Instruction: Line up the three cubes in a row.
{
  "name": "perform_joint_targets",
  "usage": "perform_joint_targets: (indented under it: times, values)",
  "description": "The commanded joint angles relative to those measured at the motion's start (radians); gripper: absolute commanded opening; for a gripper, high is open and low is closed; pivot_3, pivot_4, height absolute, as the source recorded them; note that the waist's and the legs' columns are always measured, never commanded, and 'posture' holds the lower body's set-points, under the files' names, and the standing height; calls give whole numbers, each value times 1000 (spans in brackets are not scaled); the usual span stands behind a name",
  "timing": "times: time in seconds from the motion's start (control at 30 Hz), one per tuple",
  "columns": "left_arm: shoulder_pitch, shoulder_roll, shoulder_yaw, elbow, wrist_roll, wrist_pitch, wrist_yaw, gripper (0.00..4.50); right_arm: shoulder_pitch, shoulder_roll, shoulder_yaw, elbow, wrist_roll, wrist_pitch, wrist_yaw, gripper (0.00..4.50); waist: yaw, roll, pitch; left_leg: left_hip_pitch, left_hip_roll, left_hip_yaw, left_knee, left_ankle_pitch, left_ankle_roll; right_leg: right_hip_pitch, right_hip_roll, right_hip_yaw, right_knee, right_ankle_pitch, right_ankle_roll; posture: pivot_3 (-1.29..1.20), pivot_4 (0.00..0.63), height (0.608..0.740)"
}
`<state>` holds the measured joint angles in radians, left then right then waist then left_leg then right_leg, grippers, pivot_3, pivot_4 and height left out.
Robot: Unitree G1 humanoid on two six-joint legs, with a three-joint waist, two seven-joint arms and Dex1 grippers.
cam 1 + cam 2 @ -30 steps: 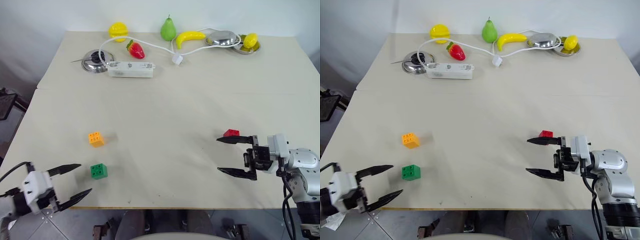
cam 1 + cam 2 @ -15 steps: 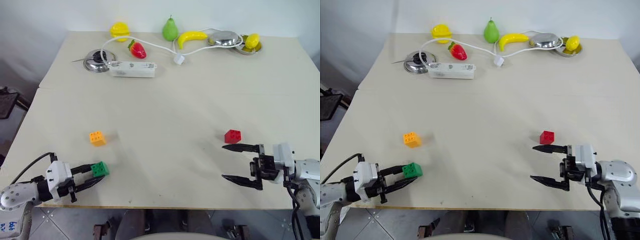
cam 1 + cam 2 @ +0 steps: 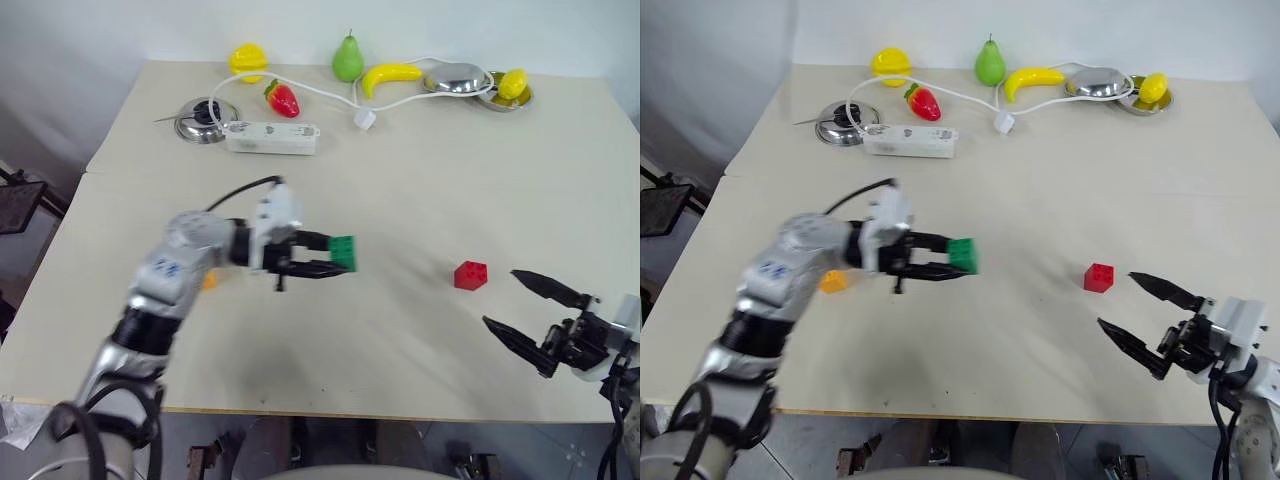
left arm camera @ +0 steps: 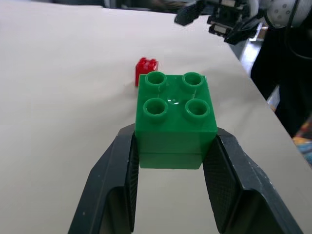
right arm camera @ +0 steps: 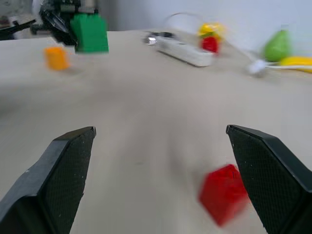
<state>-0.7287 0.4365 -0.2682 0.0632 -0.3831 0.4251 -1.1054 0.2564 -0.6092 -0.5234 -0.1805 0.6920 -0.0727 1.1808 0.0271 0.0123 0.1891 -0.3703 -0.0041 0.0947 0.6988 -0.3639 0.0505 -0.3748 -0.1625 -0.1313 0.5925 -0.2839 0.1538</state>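
Step in hand: carrying the green cube (image 3: 343, 253) across the worktop (image 3: 400, 180) toward the red cube (image 3: 470, 275), judged from the pose and the task.
Left hand (image 3: 322, 255): closed on the green cube, pinching its two side faces, studs up, cube held clear above the worktop near the middle.
Grip quality: in the left wrist view fingers (image 4: 119, 183) flat on the lower half of the cube, block level; looks firm enough, no need to regrip.
Right hand (image 3: 525, 305): open wide, holding nothing, hovering near the front edge on the right, just nearer than the red cube.
Red cube: resting on the worktop right of centre, well apart from the green one.
Orange cube (image 3: 833, 282): on the worktop at the left, partly hidden behind the left arm.
Row choice: probably simplest to take the red cube as anchor and set the green one just left of it, at the same nearness.
How to place well: keep studs up, turn faces square to the red cube, lower until the base touches, then release.
Risk: coming in too low or too close could nudge the red cube; open right hand nearby could also be clipped.
Left to do: orange cube, to be brought into the same line.
Clutter: toy fruits (image 3: 347, 60), power strip (image 3: 272, 136) and cable at the far edge, out of the way.
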Motion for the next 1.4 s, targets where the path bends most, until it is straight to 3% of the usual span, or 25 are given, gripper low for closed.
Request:
perform_joint_targets:
  times: [0.03, 0.2, 0.33, 0.73, 0.8, 0.87, 0.93, 1.07, 1.23, 1.4]
  values:
    - [-101, -106, -95, 157, 123, -51, 43, 1478, 41, 21, -84, -59, 33, -19, -55, 4500, 0, 0, 0, 0, 0, 0, 0, 0, 0, 0, 0, 0, 0, 0, 0, 0, 150, 740]
    - [-188, -261, -145, 439, 268, -182, 164, 1478, 120, 65, -117, -107, 36, -28, -92, 4500, -1, -1, 0, 0, 0, 1, -1, 0, 0, 0, 1, 0, -1, 0, 1, 0, 150, 740]
    - [-223, -339, -145, 602, 315, -283, 160, 1478, 172, 91, -123, -125, 36, -34, -103, 4500, -1, -1, 1, -1, 1, 1, 0, 0, 0, -1, 0, 1, -1, 0, 1, 0, 150, 740]
    - [-236, -319, -108, 694, 369, -368, 83, 1478, 227, 66, -127, -49, 28, -32, -40, 4500, -2, -1, 1, -1, 4, 0, 0, 1, 2, -1, -2, 1, -1, 1, 2, 0, 150, 740]
    - [-234, -327, -92, 687, 364, -374, 96, 2235, 216, 60, -122, -38, 25, -31, -37, 4500, -2, -1, 1, -1, 4, 0, 0, 1, 2, -1, -2, 1, -1, 1, 2, 0, 150, 740]
    - [-239, -337, -69, 678, 342, -370, 80, 2606, 200, 52, -114, -32, 26, -24, -34, 4500, -2, -1, 1, -1, 4, 0, 0, 1, 2, -1, -2, 1, -1, 1, 2, 0, 150, 740]
    - [-241, -338, -54, 660, 322, -370, 44, 3289, 187, 44, -106, -30, 26, -16, -31, 4500, -2, -1, 1, -1, 4, 0, 0, 1, 2, -1, -2, 1, -1, 1, 2, 0, 150, 740]
    - [-225, -292, -24, 576, 300, -389, -16, 4483, 159, 30, -79, -41, 33, 11, -25, 4500, -1, -1, 1, -1, 4, 0, 0, 1, 2, -1, -2, 0, -1, 1, 2, 0, 150, 740]
    - [-146, -128, 63, 350, 224, -377, -107, 4483, 60, -1, -1, -57, 30, 59, -25, 4500, -15, 0, 0, -1, 5, 0, 0, 1, 2, -2, -2, 1, 0, 1, 1, 0, 150, 740]
    - [26, 54, 280, 83, 37, -332, -137, 4483, -76, -27, 103, -50, 22, 85, 21, 4500, -26, 0, 0, 0, 5, -1, 1, 2, 1, -1, -2, 1, 2, 1, 1, 0, 150, 740]
